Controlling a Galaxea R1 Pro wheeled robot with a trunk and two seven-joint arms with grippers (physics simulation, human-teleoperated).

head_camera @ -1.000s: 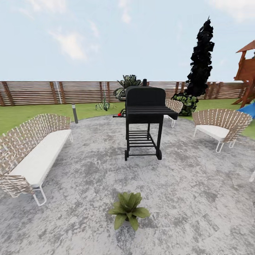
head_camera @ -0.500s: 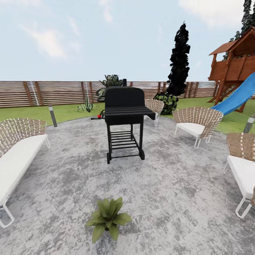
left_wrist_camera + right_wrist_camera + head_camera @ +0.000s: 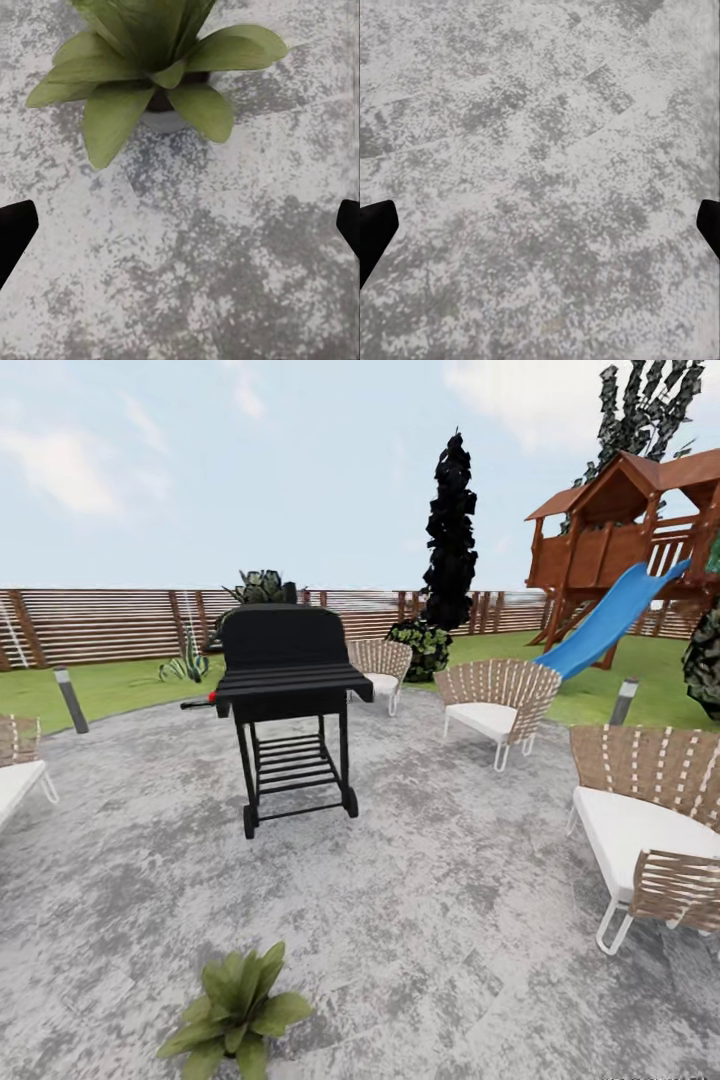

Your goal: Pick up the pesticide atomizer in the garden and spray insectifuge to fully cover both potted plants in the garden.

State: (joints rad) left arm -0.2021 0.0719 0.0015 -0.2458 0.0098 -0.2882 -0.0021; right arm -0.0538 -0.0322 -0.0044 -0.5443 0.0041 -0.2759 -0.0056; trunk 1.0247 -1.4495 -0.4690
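On mottled grey paving (image 3: 450, 920), a potted plant (image 3: 235, 1015) sits at 7 o'clock from the black grill (image 3: 285, 705); both tools (image 3: 180, 225) (image 3: 540, 225) spread wide, empty.

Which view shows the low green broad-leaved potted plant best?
The left wrist view: the low green broad-leaved potted plant is close, grey pot visible. The head view cuts it at the frame's bottom edge. The right wrist view shows grey paving.
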